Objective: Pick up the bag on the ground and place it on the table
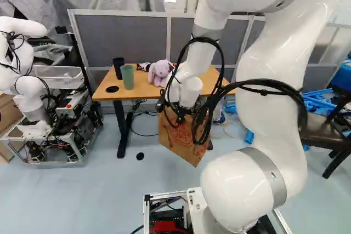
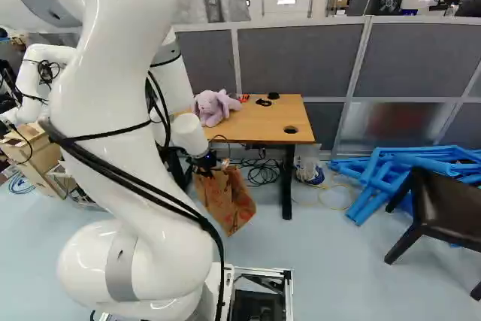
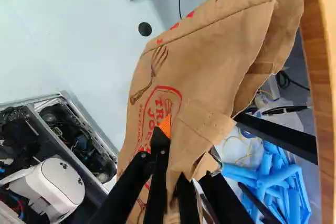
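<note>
My glossy white arm point(image 1: 269, 75) wears grey bands point(image 1: 271, 172) and looped black cables point(image 1: 202, 40); my black fingers point(image 3: 159, 148) carry orange padding point(image 3: 165, 126).

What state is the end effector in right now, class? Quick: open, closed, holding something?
End effector: closed, gripping the bag between its two fingers.

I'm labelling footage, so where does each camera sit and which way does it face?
Left base view: behind left of the arm, facing ahead and down; arm right of middle.
Right base view: behind its right, facing likewise; arm left of middle.
Wrist view: on the wrist, looking along the claw; fingers show.
All share the paper bag and wooden table.
</note>
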